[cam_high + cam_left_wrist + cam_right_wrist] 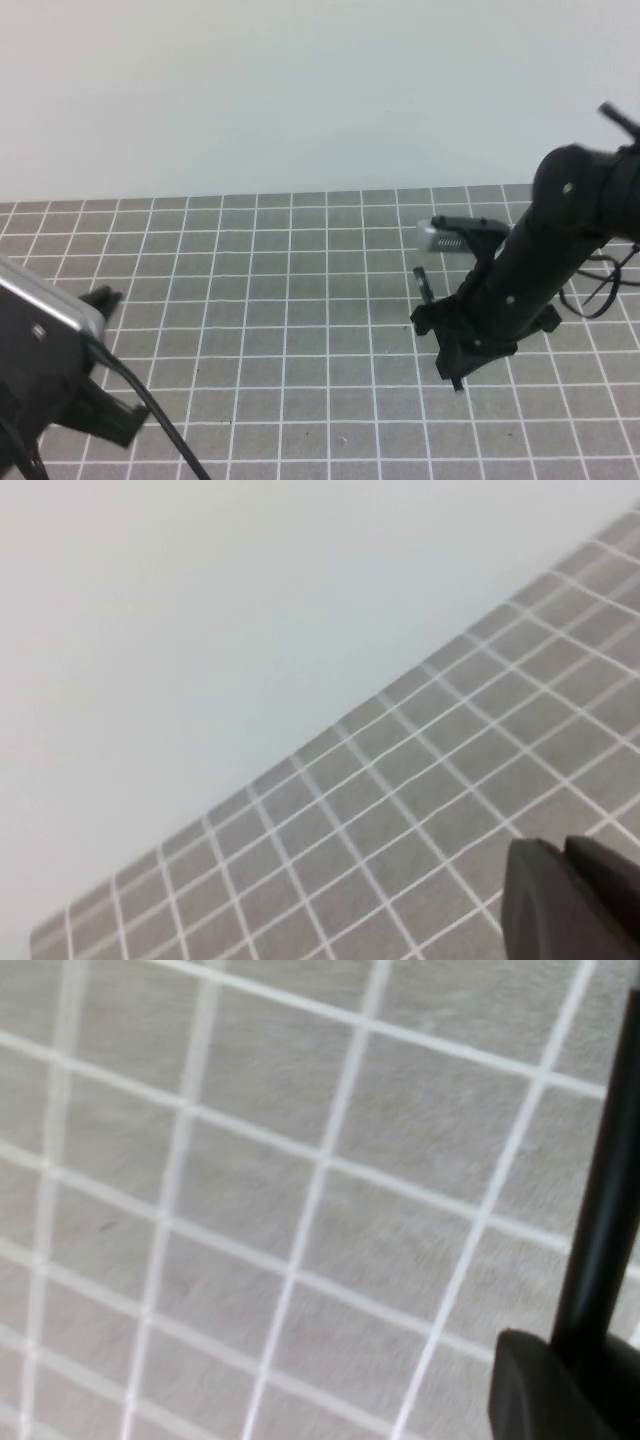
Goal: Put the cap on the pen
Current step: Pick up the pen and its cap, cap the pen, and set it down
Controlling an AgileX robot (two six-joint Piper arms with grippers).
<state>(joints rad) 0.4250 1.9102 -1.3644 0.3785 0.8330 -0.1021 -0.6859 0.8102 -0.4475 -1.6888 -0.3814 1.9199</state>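
High view first: my right gripper (447,340) hangs over the right half of the grey grid mat (300,300), pointing down and toward the robot's left, and it is clamped on the pen (423,287). 1 thin black end pokes up above the claw and a short tip shows below it, so the pen stands tilted but close to upright, lifted off the mat. The right wrist view agrees, with the dark barrel running straight alongside 1 of my fingers (545,1390). My left gripper (572,900) sits low at the near left edge of the mat, well apart from the pen; whether it is apart, together or holding anything I cannot tell. No cap shows in any of the 3 views. I judge the pen to be light, stiff and smooth, a slim barrel that could pivot or slide between the jaws if it is pushed along its length. The hold looks to be near mid-barrel, which leaves both ends free, though I cannot tell which end is the writing tip. Seating a cap will need the 2 axes lined up well — a slanted push would likely twist the pen in my grip. No brand, label or readable writing appears on the pen, the arms or the mat.
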